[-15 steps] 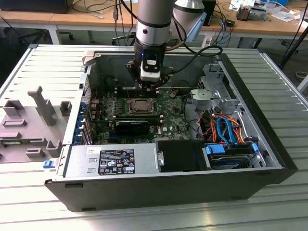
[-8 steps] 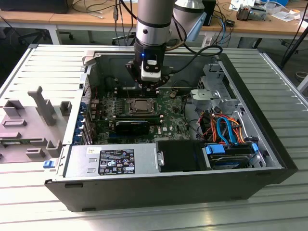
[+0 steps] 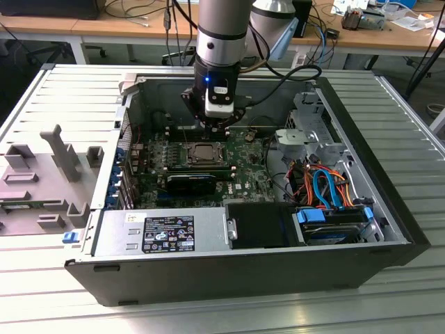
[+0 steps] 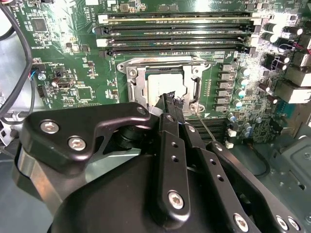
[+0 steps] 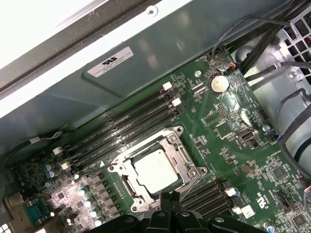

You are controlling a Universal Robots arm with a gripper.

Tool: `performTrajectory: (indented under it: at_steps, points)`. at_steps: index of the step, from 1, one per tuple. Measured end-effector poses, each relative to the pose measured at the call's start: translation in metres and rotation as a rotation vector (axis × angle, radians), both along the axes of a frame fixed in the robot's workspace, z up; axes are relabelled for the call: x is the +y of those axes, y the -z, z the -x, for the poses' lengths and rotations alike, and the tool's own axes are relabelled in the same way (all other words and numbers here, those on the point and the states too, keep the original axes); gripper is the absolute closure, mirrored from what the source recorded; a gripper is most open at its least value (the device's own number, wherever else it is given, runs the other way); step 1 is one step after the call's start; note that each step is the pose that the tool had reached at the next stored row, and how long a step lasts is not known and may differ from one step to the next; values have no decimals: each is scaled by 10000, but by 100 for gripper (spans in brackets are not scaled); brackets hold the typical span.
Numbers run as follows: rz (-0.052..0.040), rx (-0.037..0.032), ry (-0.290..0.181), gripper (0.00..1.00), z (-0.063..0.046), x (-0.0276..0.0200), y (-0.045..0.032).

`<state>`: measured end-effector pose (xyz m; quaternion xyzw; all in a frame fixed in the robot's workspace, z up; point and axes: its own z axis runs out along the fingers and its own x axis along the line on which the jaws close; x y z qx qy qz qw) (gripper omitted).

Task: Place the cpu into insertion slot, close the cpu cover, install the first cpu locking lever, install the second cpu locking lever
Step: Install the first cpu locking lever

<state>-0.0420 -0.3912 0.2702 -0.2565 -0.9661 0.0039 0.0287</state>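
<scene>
The small square silver-grey cpu (image 5: 156,170) is lying in the silvery-rimmed insertion slot (image 5: 127,181) on the green motherboard (image 5: 233,145), with the thin metal cpu cover (image 5: 181,144) framing it. The black gripper (image 5: 171,198) is hovering at the socket's edge, its fingers pressed together.

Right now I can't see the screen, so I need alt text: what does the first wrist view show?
The cpu lies in the slot with the cover flat around it, on a green board beside black memory slots. The gripper is close to the cover's edge.
</scene>
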Motion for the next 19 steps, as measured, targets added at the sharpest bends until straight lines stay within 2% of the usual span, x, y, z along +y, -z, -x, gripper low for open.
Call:
performTrajectory:
  at_steps: [19]
  points:
    - [-1, 0, -526, 89, 0, 0, 0]
